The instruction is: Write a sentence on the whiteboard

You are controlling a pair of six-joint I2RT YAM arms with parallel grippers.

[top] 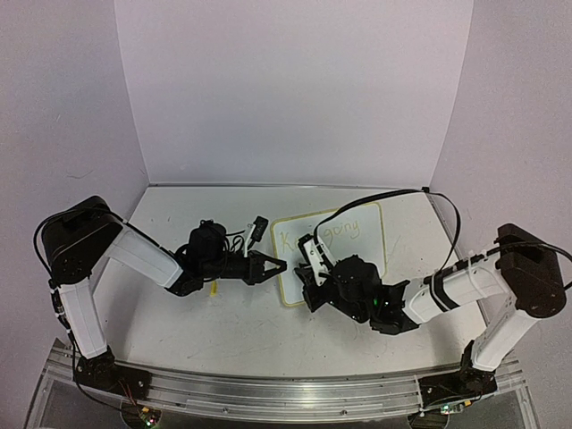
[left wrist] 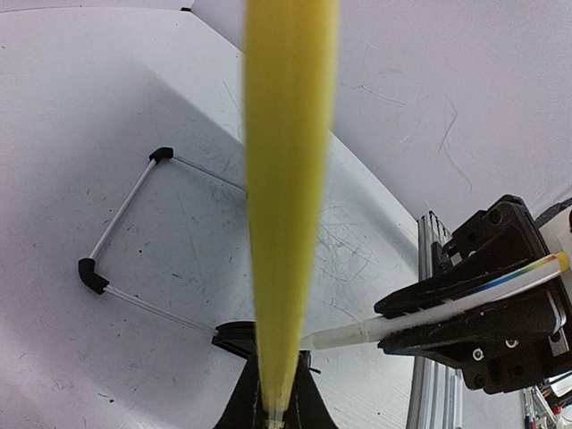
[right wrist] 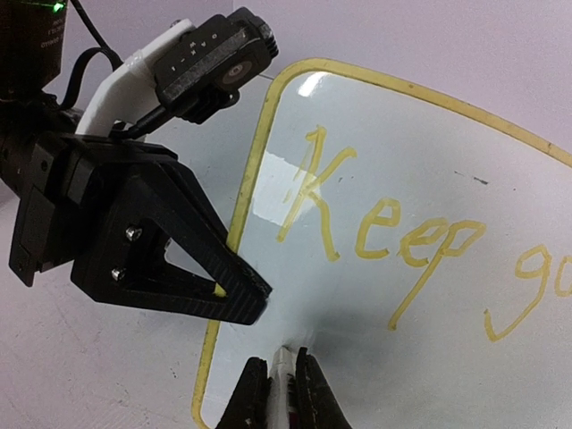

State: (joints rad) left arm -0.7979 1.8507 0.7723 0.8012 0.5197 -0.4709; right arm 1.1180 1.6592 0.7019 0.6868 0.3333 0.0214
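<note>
Pinching a yellow marker (left wrist: 286, 179), my left gripper (top: 275, 265) has its fingers clenched to no more than the barrel's thickness. The barrel runs back past my wrist camera as a blur. The tips sit right at the left rim of the whiteboard (top: 357, 246), though I cannot tell whether they touch it.

My right gripper (right wrist: 281, 365) is clamped on a white marker (left wrist: 349, 332) with a rainbow band. It is poised over the board's near left corner, just beside my left tips. I cannot make out whether the nib meets the surface.

The whiteboard lies on the table (top: 241, 335), right of centre and nearer the back wall (top: 295, 89). The sentence (right wrist: 393, 237) shows "Keep", then "going". My right arm covers the board's near half. Bare tabletop stretches left of the board and in front of it.
</note>
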